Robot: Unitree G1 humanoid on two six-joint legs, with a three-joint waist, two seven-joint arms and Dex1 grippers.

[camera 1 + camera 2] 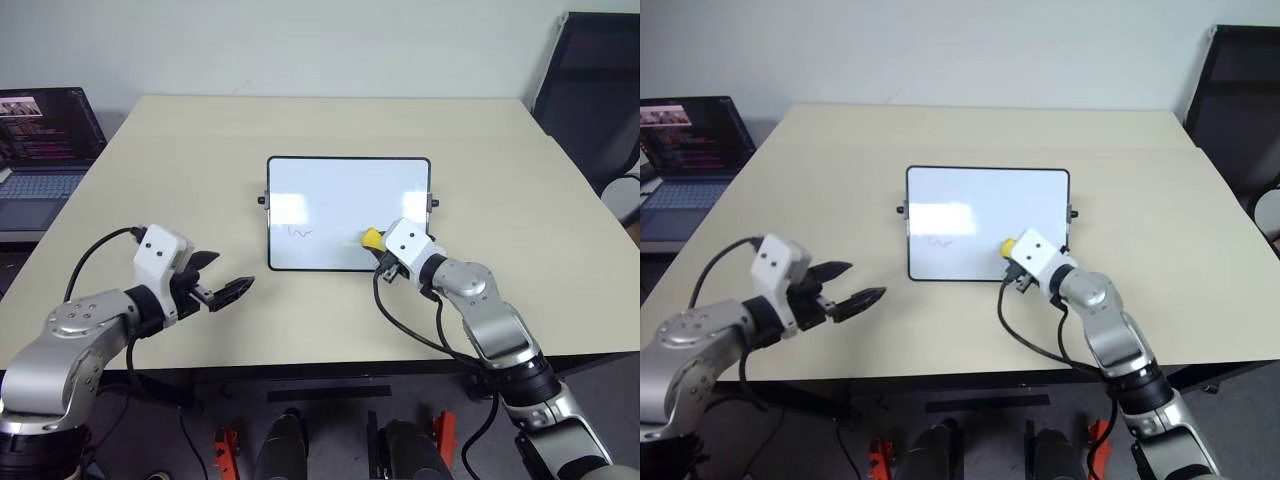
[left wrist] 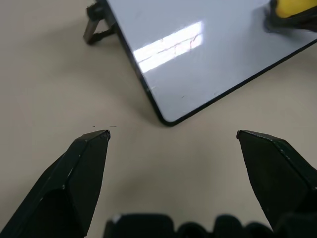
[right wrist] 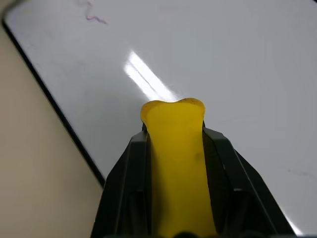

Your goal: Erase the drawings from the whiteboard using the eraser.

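Right end effector [image 1: 385,254] clamped on eraser [image 1: 372,238] over whiteboard [image 1: 340,195] near edge; left end effector [image 1: 222,279] apart, idle. Risk: unbraced board sliding on counter [image 1: 480,150], missing squiggle [image 1: 300,233].

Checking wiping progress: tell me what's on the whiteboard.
On the whiteboard: one squiggle and the eraser, clamped in the right gripper. Anything beneath the eraser is hidden.

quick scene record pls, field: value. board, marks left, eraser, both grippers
whiteboard: flat on the beige table
drawings: one squiggle visible, lower left of board
eraser: yellow, clamped in right gripper, over the board's lower right
left gripper: open, empty, above table left of board
laptop: open, far left
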